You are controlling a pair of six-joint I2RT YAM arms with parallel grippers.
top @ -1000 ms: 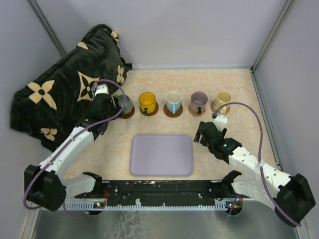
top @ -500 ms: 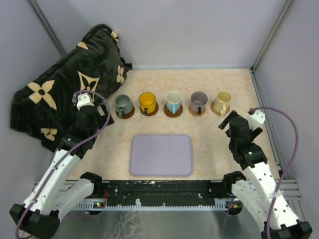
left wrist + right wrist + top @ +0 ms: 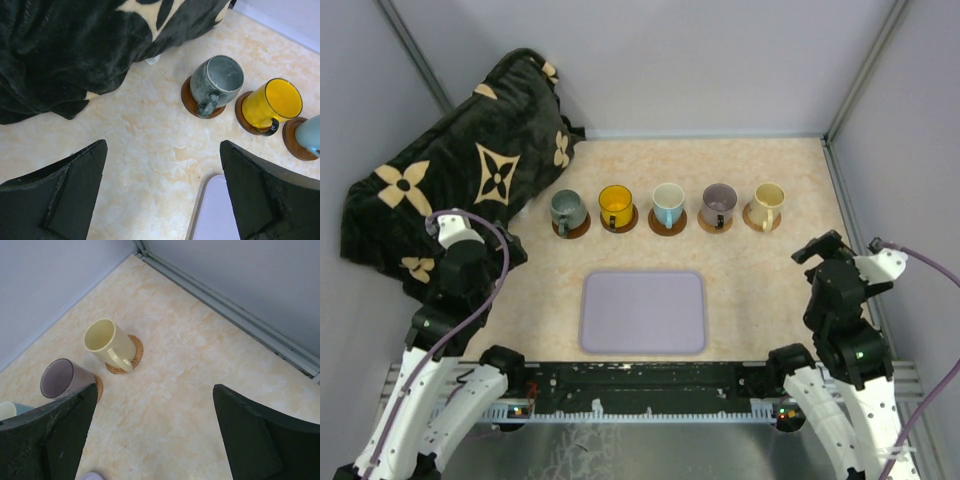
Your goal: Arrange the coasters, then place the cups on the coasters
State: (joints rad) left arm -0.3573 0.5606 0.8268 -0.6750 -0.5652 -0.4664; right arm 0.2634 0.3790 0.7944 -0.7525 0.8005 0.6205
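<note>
Five cups stand in a row across the table, each on its own round coaster: grey-green cup [image 3: 567,210], yellow cup [image 3: 616,205], light blue cup [image 3: 668,204], purple-grey cup [image 3: 718,204] and beige cup [image 3: 767,203]. Brown coaster [image 3: 187,98] edges show under the grey-green and yellow cups, and a woven tan coaster [image 3: 135,347] lies under the beige one. My left gripper [image 3: 162,195] is open and empty, raised at the left, well short of the grey-green cup [image 3: 216,82]. My right gripper [image 3: 155,435] is open and empty at the right, apart from the beige cup [image 3: 105,342].
A lavender rectangular tray [image 3: 643,312] lies in the near middle, between the arms. A black blanket [image 3: 460,170] with tan flower shapes is heaped at the back left, reaching close to the grey-green cup. Grey walls [image 3: 720,60] enclose the table at the back and sides.
Both arms have drawn back from the ends of the cup row toward the near corners. Their jaws have spread wider, and the cups stay on their coasters.
</note>
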